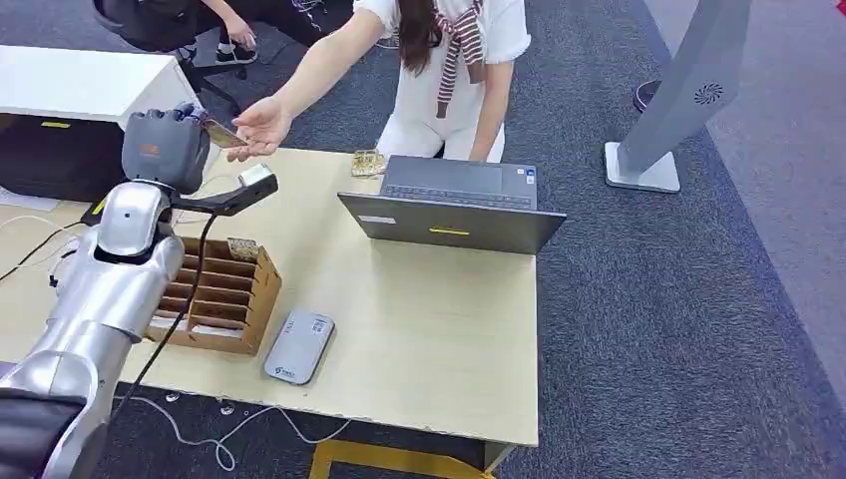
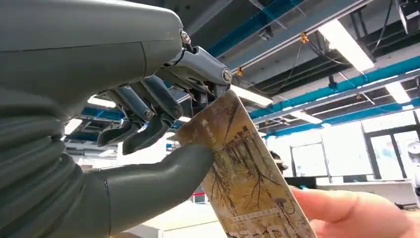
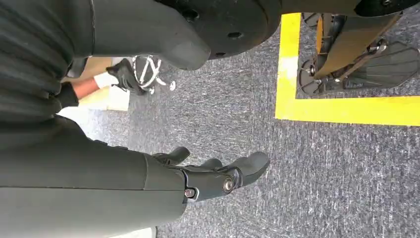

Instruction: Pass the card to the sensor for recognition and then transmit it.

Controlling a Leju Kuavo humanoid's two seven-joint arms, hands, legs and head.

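one card (image 2: 242, 183), upper left of the head frame, is pinched in the left robot hand (image 1: 167, 148) while a person's hand (image 1: 257, 129) touches it; the right robot hand (image 3: 218, 176) hangs with fingers loosely spread, holding nothing.

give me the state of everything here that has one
card: pinched by the left robot hand, raised, a person's hand reaching up to it
right robot hand: hanging over the carpet, holding nothing, fingers apart
laptop: open on the table
card rack: upright on the table, one card standing in its far slot
sensor: flat on the table, nothing on it
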